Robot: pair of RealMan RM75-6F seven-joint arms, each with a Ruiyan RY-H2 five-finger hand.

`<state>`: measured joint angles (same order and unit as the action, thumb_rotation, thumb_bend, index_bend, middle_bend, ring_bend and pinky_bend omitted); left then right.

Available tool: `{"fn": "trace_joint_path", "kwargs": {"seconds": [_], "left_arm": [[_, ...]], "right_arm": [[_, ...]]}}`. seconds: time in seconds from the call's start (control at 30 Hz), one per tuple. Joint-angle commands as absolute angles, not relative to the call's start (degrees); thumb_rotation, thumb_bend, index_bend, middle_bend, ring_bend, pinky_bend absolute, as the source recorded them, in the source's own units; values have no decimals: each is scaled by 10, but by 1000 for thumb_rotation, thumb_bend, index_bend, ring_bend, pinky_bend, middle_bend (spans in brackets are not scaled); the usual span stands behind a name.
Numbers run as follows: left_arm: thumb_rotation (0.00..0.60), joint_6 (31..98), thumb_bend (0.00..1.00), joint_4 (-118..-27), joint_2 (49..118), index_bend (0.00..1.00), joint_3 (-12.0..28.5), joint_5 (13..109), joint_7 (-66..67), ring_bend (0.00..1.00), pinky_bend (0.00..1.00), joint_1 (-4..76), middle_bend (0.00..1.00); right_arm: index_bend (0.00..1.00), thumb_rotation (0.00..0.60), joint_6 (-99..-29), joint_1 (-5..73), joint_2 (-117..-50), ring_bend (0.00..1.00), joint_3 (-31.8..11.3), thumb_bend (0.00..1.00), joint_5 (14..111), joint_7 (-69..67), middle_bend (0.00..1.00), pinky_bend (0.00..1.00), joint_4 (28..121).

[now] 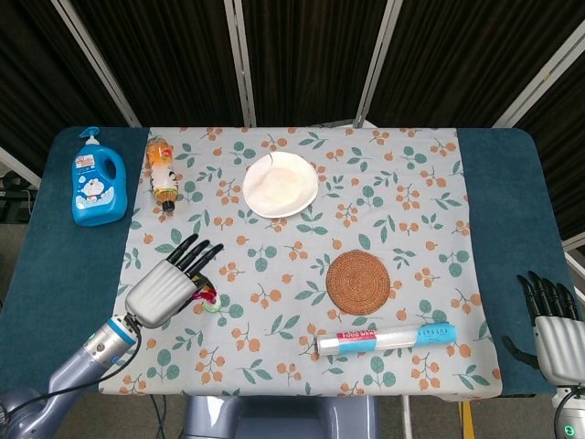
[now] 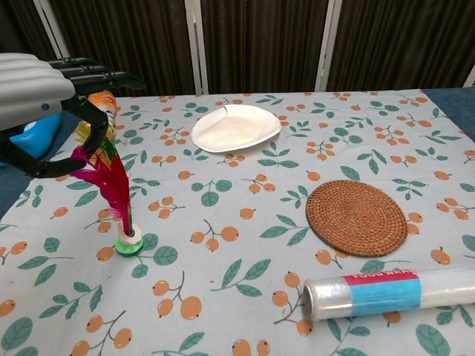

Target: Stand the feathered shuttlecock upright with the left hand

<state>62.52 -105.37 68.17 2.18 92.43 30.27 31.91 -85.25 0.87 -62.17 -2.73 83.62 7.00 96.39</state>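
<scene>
The feathered shuttlecock [image 2: 113,185] stands upright on its green and white base, with magenta and yellow feathers pointing up, at the left of the flowered cloth. In the head view only a bit of the shuttlecock [image 1: 208,297] shows beside my left hand [image 1: 169,283]. My left hand [image 2: 37,93] hovers over the feather tops with fingers stretched out flat and the thumb hooked down beside the feathers; nothing is pinched. My right hand [image 1: 556,327] hangs off the table's right front corner, fingers spread, holding nothing.
A blue detergent bottle [image 1: 98,178] and a small orange bottle [image 1: 162,170] lie at the back left. A white plate [image 2: 236,126] lies at the back middle, a woven coaster [image 2: 357,217] to the right, and a roll of wrap [image 2: 393,291] near the front edge.
</scene>
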Motion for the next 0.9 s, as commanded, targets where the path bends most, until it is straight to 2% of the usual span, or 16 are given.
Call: {"fn": "trace_joint_path", "kwargs": {"seconds": [0.03,0.07,0.23,0.33,0.63,0.77,0.9], "left_arm": [[600,627,443,-1053,681,578,21,926,301,0,0,318,0],[600,628,427,-1053,681,540,20,926,299,0,0,318,0],[600,638,283,-1058,676,153,18,927,284,0,0,313,0],[600,649,250,-1066,671,52,19,933,276,0,0,309,0],[600,723,210,-1121,629,39,11,938,277,0,0,260,0],[600,790,212,-1111,612,39,-13,946,256,0,0,206,0],[600,825,211,-1087,606,41,-30,929,227,0,0,166,0]], "right_arm": [[0,600,-853,9,-622,0,-27,124,836,70,0,0,964],[0,600,-852,9,-622,0,-27,124,836,70,0,0,964],[0,600,-853,9,-622,0,-27,125,836,70,0,0,963],[0,600,-853,9,-622,0,-28,124,836,70,0,0,963],[0,600,-853,9,-622,0,-27,124,838,70,0,0,962],[0,600,-853,9,-622,0,-27,124,838,70,0,0,962],[0,600,-852,9,-622,0,-27,124,838,72,0,0,962]]}}
